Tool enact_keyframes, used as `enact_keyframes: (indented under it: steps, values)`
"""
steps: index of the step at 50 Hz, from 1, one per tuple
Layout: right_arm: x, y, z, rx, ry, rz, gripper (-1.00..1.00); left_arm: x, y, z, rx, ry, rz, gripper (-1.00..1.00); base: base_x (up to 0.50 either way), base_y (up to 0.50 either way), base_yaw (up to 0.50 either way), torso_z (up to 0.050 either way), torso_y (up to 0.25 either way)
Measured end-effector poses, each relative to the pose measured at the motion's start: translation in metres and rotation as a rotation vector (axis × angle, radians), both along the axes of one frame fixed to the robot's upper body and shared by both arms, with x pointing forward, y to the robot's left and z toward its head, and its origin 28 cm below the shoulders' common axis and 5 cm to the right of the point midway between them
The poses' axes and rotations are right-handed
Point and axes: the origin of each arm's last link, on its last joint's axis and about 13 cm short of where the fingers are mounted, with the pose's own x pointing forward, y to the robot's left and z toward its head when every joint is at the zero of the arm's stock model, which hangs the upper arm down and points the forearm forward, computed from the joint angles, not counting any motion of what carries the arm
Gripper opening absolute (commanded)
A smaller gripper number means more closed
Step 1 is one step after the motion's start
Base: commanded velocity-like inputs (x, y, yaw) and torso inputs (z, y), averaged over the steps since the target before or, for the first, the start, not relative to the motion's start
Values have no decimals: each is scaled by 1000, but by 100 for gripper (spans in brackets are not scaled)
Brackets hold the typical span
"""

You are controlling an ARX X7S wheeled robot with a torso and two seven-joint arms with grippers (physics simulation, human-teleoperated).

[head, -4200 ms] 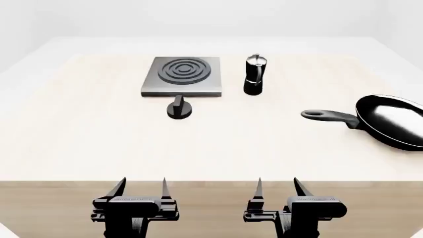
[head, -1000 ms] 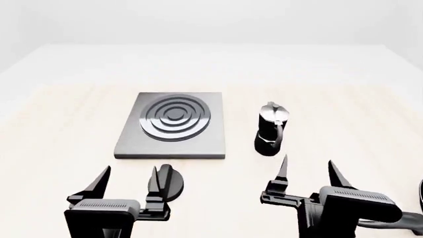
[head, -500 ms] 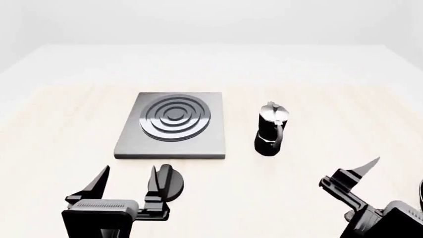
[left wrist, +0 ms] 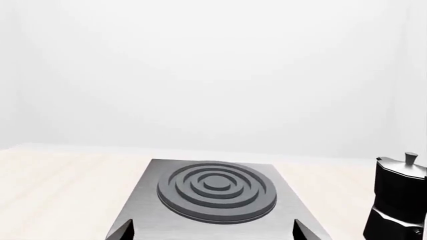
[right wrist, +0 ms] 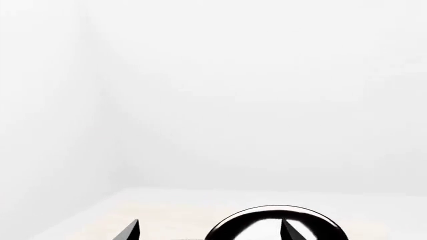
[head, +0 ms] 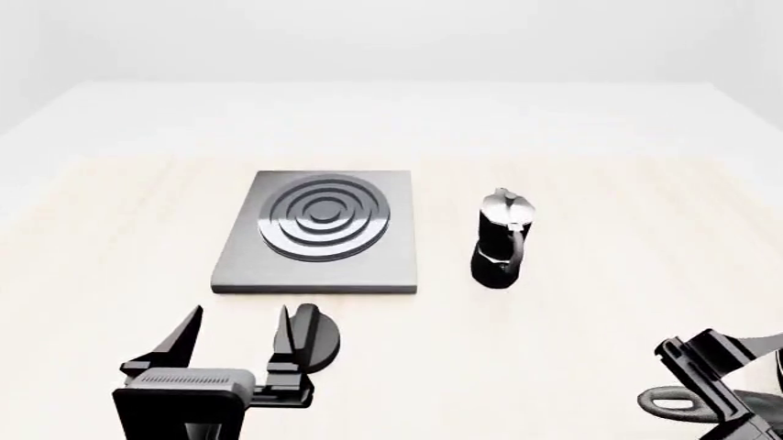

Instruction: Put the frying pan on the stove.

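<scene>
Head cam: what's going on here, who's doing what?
A two-armed robot in simulation is setting up to move the frying pan onto the stove. Nothing is held yet. The right gripper is open and aimed at the pan, which sits off to the robot's right, almost out of the head view. The left gripper hangs open in front of the stove, close to a small black knob. The burner is bare; a moka pot stands apart on the stove's right.

frying pan [right wrist: 275,224] is chopped off by the frame's right edge, right gripper [head: 716,367] runs off the corner, and the knob [head: 321,337] hides half behind the left gripper [head: 237,341]
</scene>
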Motion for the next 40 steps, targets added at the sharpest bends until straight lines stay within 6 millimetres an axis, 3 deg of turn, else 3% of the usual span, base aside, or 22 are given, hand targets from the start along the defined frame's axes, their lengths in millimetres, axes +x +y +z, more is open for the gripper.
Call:
enact_keyframes:
  steps: [40]
  values:
    - [22, 1, -16, 221, 32, -80, 100, 0, 0, -1, 1, 1, 2, 100, 0, 0, 0, 0, 0]
